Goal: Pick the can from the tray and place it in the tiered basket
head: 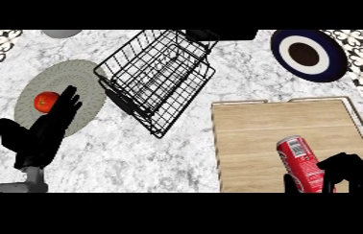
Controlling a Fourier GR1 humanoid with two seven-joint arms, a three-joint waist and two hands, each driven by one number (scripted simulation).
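A red can [300, 162] is held up in my right hand over the wooden tray [262, 127] at the lower right. My right hand [339, 171] has its fingers curled round the can's lower end, with a thumb or finger on its left side. The black wire tiered basket [156, 77] stands at the top centre of the marble counter, with nothing in it. My left hand [44, 130] rests open at the lower left, fingers pointing up over a grey plate.
A grey plate [78, 84] on the left holds a red tomato [47, 101]. A dark blue and white plate [309, 54] sits at the top right. A grey round object [62, 33] and a dark object [220, 34] show at the top edge.
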